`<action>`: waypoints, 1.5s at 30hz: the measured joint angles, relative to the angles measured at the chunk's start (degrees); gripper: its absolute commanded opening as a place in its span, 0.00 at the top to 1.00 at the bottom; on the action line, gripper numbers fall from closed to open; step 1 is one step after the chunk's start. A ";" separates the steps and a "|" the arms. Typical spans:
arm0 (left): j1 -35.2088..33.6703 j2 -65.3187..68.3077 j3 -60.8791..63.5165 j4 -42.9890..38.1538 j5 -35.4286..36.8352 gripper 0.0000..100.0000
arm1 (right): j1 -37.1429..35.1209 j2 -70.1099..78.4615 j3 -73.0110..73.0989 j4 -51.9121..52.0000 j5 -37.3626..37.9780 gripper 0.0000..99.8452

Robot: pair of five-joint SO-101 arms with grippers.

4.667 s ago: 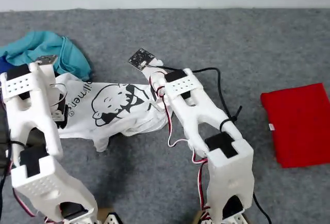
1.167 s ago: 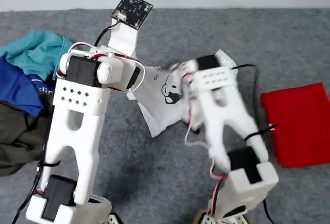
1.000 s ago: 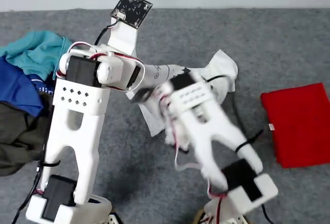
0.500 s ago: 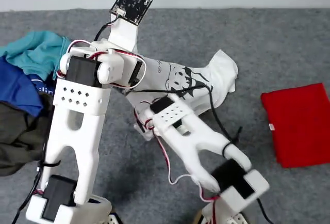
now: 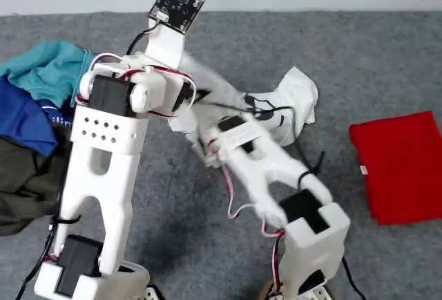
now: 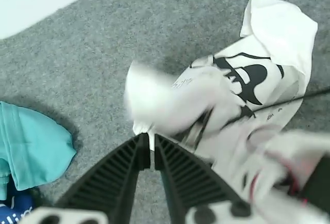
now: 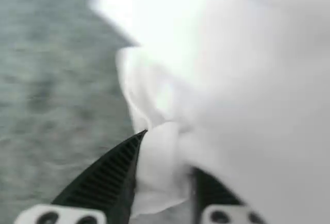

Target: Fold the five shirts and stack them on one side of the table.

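A white shirt (image 5: 293, 99) with a black cartoon print lies bunched on the grey table, mid-way back. My left gripper (image 6: 147, 140) is shut and empty, raised above the table. My right gripper (image 7: 167, 154) is closing on a fold of the same white cloth (image 7: 247, 69). From above, the right arm (image 5: 269, 172) lies over the shirt's near side, close beside the raised left arm (image 5: 110, 141). A folded red shirt (image 5: 404, 165) rests flat at the right edge.
A heap of unfolded shirts sits at the left: teal (image 5: 52, 65), blue (image 5: 27, 117) and a dark one (image 5: 27, 182). The teal shirt (image 6: 31, 141) is to the left of the left gripper. Open grey table lies between the white and red shirts.
The right arm swung left and toward the front, then back toward the shirt's middle. The white shirt spread out briefly, then bunched up again. The left arm rose.
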 measured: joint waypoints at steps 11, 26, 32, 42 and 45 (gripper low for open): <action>0.00 -0.18 0.00 0.00 0.00 0.99 | 11.87 -3.78 -19.69 28.13 17.76 0.99; -1.93 -0.18 0.00 0.88 0.00 0.99 | 2.11 -32.35 -29.80 53.10 49.23 0.99; -4.13 -0.18 0.00 2.29 0.00 0.99 | -1.49 -41.32 -23.91 53.10 49.58 0.99; -4.13 -0.18 0.00 3.34 0.00 0.99 | 14.15 -37.01 8.26 30.42 54.33 0.99; -4.31 -0.18 0.00 4.40 0.00 0.99 | 20.31 -33.76 11.78 20.13 50.02 0.98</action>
